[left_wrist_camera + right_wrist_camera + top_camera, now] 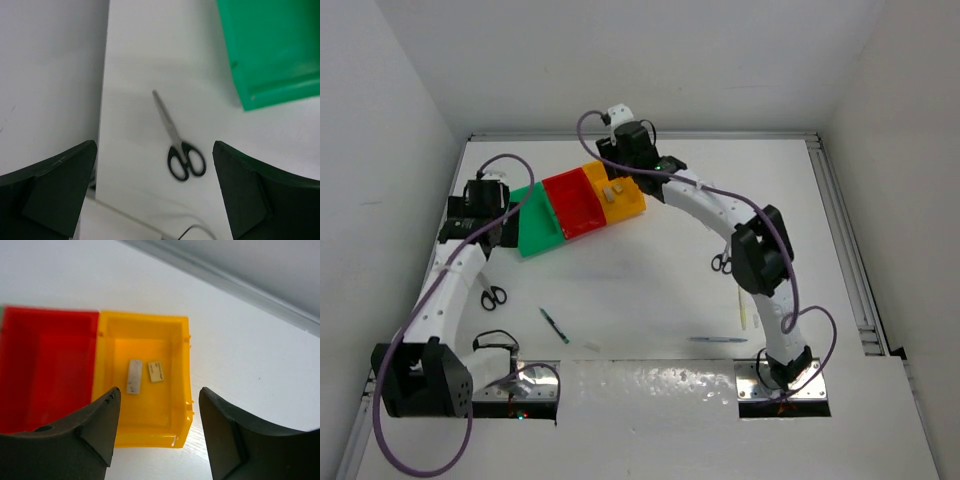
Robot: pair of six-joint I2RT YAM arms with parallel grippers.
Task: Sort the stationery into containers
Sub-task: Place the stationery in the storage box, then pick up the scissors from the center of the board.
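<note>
Erasers [134, 376] lie flat in the yellow bin [182, 390], probably grouped there by kind; the right pincer [159, 392] hangs above, jaws apart, empty. The left pincer [154, 150], wide, brackets scissors [172, 132] beside the green bin [270, 50], likely next. Only the top view shows pens [553, 325] on the near table [650, 280].

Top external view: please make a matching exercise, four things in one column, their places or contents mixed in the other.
1 yellow bin
2 green bin
3 teal pen
4 blue pen

A near the right arm's base
B left end of the row
C holds two small blocks
D nearer the left arm's base

Pairs: 1-C, 2-B, 3-D, 4-A
</note>
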